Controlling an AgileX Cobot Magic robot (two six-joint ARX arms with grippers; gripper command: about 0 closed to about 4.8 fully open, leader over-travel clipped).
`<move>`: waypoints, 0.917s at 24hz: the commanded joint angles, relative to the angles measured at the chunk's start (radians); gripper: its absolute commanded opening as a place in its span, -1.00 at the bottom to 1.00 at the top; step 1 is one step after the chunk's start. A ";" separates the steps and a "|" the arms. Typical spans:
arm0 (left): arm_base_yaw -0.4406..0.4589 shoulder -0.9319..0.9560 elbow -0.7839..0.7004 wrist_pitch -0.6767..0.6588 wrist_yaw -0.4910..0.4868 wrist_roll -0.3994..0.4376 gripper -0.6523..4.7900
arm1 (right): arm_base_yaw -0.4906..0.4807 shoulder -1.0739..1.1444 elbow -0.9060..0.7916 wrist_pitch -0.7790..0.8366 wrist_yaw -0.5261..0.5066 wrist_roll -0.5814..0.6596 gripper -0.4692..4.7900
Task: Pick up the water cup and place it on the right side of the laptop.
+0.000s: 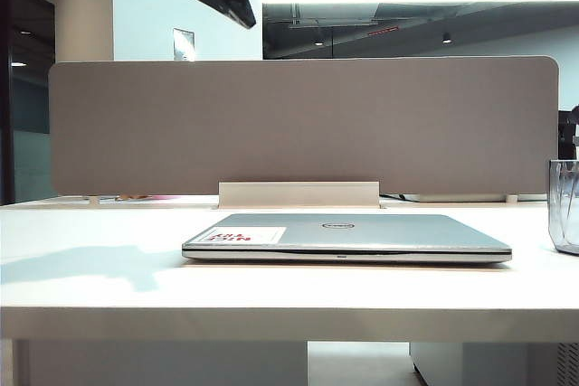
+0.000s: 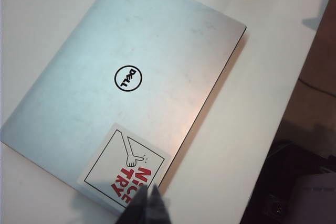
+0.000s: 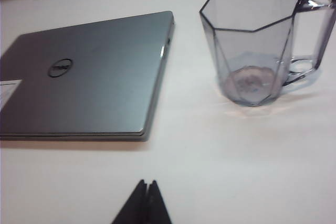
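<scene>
One white table carries everything, backed by one long grey-beige divider panel on white feet, with a dim open office, a pale pillar and a bright ceiling strip light behind it. One laptop lies shut and flat near the table's middle, silver-grey lid up, with one round dark logo and one white sticker printed in red and black near a corner. One water cup stands upright on the bare tabletop to the right of the laptop, apart from it with a strip of table between; in the exterior view only its left part shows at the right edge. It is clear, grey-tinted and faceted, its squared handle on the side away from the laptop.

Two grippers show, each in its own wrist view, the left one also in the exterior view. The right gripper has its dark fingertips pressed together with nothing between them; it hangs over bare table, with the cup well apart from it and the laptop's near corner off to the other side. The left gripper is likewise closed and empty, poised above the laptop's stickered corner, with the cup's base just visible at the far end of the lid.
</scene>
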 commanded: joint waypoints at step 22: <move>-0.001 -0.018 0.002 -0.051 -0.002 0.007 -0.78 | 0.042 -0.425 -0.174 -0.034 0.072 0.002 -0.83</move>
